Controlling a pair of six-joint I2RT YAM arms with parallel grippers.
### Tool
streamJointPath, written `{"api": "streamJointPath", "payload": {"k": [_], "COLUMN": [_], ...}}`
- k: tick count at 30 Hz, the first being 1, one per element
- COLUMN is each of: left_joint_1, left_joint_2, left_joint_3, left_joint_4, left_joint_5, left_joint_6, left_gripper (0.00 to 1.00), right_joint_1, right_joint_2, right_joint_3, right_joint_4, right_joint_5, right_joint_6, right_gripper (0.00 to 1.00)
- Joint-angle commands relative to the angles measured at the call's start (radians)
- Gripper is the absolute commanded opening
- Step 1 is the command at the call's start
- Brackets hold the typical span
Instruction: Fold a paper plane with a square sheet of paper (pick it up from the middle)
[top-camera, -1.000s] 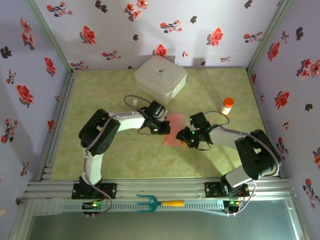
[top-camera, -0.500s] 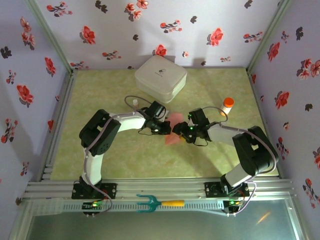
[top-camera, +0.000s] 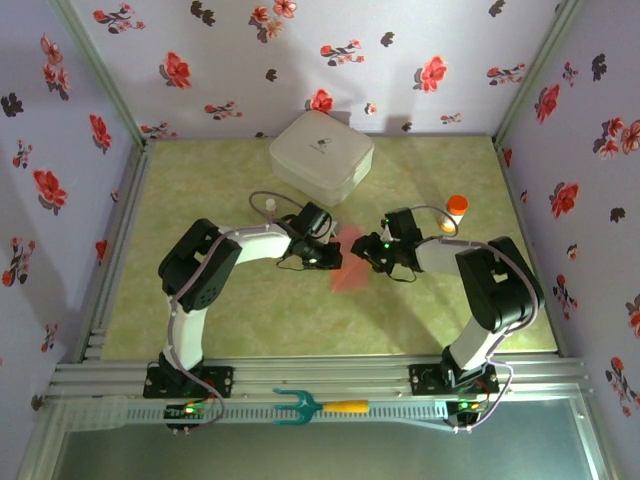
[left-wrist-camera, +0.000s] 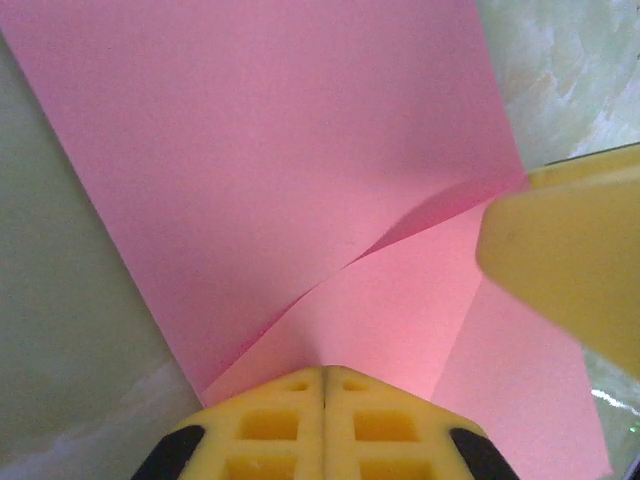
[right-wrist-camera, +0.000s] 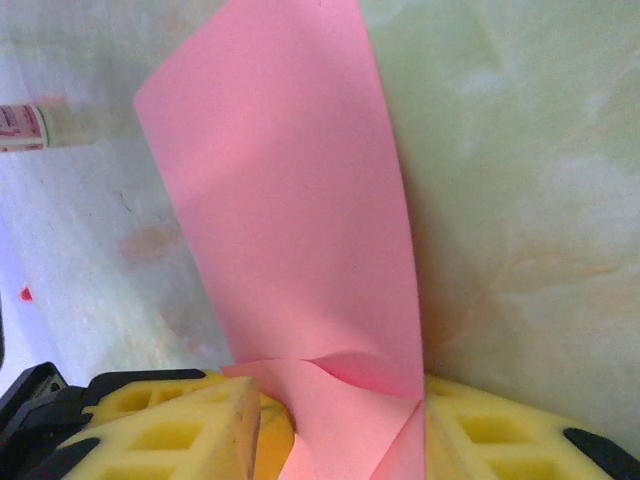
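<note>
A pale green, marbled worktop (top-camera: 200, 300) is enclosed on three sides by lilac walls (top-camera: 400, 80) printed with red and black flowers. A metal frame (top-camera: 330, 375) is fitted along its near edge. A white rounded plastic box (top-camera: 320, 155) is set at the back of the worktop, and a small orange-capped bottle (top-camera: 455, 212) is stood to the right. A teal fork-shaped tool with an orange handle (top-camera: 310, 406) is laid on the frame in front.

The square sheet of pink-red paper (top-camera: 352, 272) is found near the middle of the worktop, in front of the box, between the tips of the two arms. In the left wrist view the sheet (left-wrist-camera: 300, 150) is spread on the surface, with a flap raised from it and drawn into the yellow foam left fingers (left-wrist-camera: 270, 425), which are pressed together on that flap. One of the right fingers (left-wrist-camera: 570, 260) is seen just beside the flap's far end. In the right wrist view the right fingers (right-wrist-camera: 170, 420) are held apart. The sheet (right-wrist-camera: 290, 200) is curled upward between them, its edge touching the inner side of the finger on the right of that view, and it is not clamped by them.
</note>
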Motion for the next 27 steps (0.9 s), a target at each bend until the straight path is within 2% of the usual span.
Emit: {"api": "streamJointPath", "payload": {"k": [1,5,16,23,27], "left_joint_1": [-0.012,-0.012,-0.012,-0.012,-0.012], "left_joint_2": [-0.005,-0.014,-0.058,-0.117,-0.207], "left_joint_3": [-0.034,-0.04,-0.068,-0.099,-0.133], "left_joint_4": [-0.052,-0.039,0.023,0.07,0.1], "left_joint_5": [-0.027,-0.026,-0.029,-0.044,-0.1], "left_joint_6": [-0.013,-0.016,-0.025,-0.025,0.0], "left_gripper": [0.02,0.02,0.06,0.19,0.28], "right_joint_1": [-0.019,-0.028,-0.031,-0.032,-0.03], "right_joint_2": [0.013,0.026,0.025,-0.018,-0.076], "right_joint_3": [0.021,0.023,0.01,0.025,0.06], "right_joint_4": [0.013,0.024,0.03,-0.027,-0.143], "right_joint_5": [-0.02,-0.047,-0.04,-0.028,0.012], "right_joint_6": [-0.038,-0.034,-0.041,-0.091,-0.166], "right_gripper": [0.38,0.29,0.14,0.03,0.03]}}
